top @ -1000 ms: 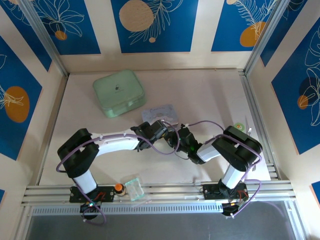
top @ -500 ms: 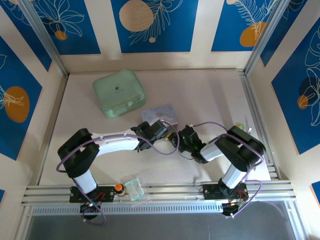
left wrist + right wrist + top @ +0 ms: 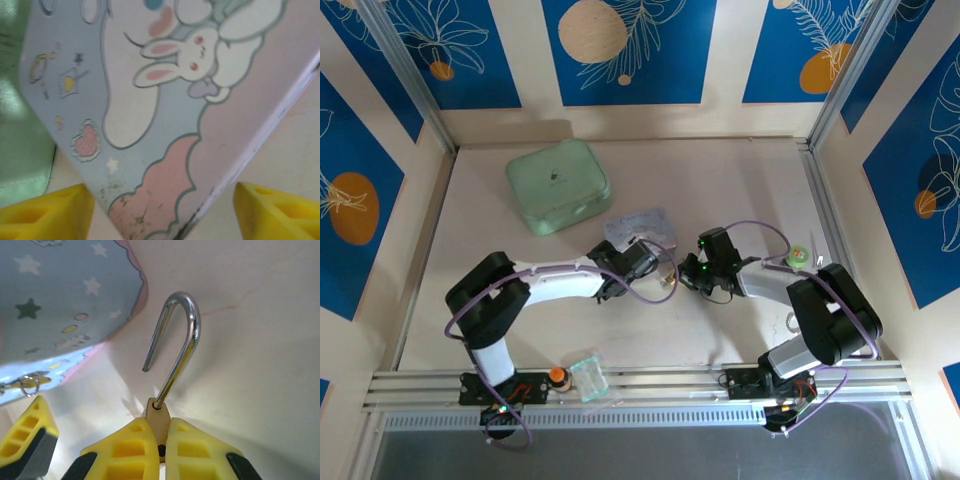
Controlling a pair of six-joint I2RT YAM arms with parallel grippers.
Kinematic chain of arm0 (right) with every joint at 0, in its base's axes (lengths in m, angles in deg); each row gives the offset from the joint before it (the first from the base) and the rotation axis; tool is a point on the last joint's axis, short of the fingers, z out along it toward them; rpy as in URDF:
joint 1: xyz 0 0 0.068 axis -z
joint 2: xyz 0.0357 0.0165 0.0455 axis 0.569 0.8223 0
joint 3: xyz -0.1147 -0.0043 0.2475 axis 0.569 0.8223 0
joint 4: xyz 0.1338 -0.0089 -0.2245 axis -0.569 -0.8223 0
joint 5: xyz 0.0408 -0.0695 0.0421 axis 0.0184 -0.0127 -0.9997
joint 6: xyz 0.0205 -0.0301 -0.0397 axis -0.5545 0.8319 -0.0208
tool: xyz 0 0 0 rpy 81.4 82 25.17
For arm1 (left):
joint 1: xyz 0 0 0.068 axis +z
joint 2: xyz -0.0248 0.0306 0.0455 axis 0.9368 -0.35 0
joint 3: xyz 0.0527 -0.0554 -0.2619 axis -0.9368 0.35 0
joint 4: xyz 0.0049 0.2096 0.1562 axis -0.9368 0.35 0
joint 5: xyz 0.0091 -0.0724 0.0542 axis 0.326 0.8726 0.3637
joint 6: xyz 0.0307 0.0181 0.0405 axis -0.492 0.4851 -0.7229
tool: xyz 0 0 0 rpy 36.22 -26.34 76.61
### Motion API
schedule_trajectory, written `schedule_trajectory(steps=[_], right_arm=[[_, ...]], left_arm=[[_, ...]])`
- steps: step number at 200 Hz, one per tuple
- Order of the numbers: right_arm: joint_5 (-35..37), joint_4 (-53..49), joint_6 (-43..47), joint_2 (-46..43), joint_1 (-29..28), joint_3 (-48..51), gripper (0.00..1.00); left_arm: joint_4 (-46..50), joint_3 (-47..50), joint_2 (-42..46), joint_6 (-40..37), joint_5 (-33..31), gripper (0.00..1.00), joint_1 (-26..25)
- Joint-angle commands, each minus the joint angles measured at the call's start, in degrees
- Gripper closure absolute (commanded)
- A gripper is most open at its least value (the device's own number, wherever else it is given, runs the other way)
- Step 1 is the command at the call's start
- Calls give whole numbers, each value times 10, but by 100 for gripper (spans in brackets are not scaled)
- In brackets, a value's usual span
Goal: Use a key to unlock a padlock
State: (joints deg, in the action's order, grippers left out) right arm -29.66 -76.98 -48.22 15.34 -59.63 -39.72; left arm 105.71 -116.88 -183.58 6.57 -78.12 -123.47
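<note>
The padlock (image 3: 159,415) has its small brass body pinched between my right gripper's (image 3: 159,429) yellow fingers. Its silver shackle (image 3: 186,340) stands open, one end free above the table. In the top view the right gripper (image 3: 685,277) sits just right of centre. My left gripper (image 3: 162,215) is open, its yellow fingertips (image 3: 45,212) apart over the corner of the pastel cartoon tin (image 3: 165,100), with nothing between them. A tiny pale metal piece with a ring, which looks like the key (image 3: 27,384), lies by the tin's edge (image 3: 65,300). The left gripper (image 3: 655,252) is close to the right one.
A mint-green lidded box (image 3: 558,185) stands at the back left, its edge beside the tin (image 3: 640,225). On the front rail are an orange knob (image 3: 558,376) and a clear plastic piece (image 3: 588,377). A small green item (image 3: 800,258) lies near the right rail.
My left gripper's jaws have opened wider. The right arm has swung to the right and back with the padlock, its elbow moving outward.
</note>
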Motion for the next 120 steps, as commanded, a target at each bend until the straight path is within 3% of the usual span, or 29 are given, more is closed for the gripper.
schedule_trajectory(steps=[1,48,120], right_arm=[[-53,-153,84,19,24,2,100],[-41,-272,162,52,38,-55,97],[75,-406,201,99,-12,-159,87]], left_arm=[[6,-1,0,20,2,19,9],[-9,7,31,27,-2,11,42],[-12,4,43,52,25,10,78]])
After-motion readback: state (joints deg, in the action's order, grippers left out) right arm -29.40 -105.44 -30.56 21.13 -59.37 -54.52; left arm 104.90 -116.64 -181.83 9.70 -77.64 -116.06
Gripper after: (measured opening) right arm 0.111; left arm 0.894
